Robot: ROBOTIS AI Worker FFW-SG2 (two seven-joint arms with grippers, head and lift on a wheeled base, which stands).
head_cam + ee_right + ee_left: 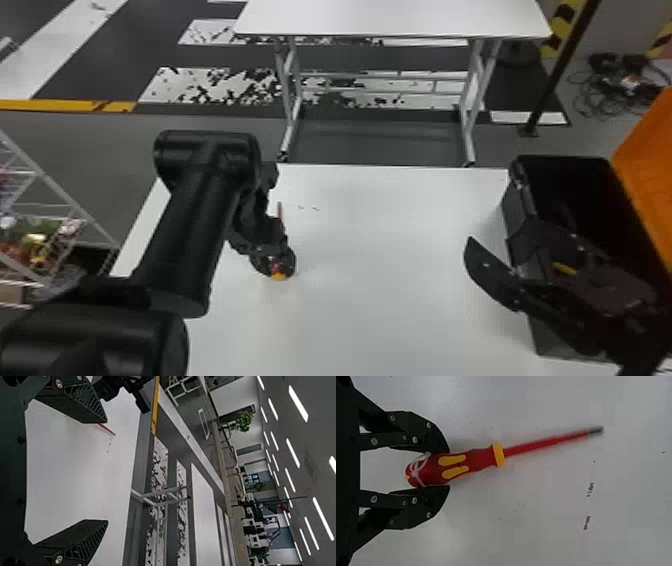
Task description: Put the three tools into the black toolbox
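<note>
From the head view I had my left gripper (275, 267) low over the left part of the white table (380, 260), its fingers closed around a screwdriver (278, 276), whose yellow butt end and thin red shaft I could see. My right gripper (492, 244) was at the table's right side, near the black toolbox (514, 207), whose orange lid (647, 155) stood open.

In the left wrist view, the fingers pressed on both sides of the screwdriver's red handle. It had two long yellow patches, a yellow collar, a pale tie looped round its butt end, and a slim red shaft ending in a dark grey tip. I could not tell whether it touched the table.

In the right wrist view, my fingers were spread wide with nothing between them, and part of the red shaft showed farther off.
</note>
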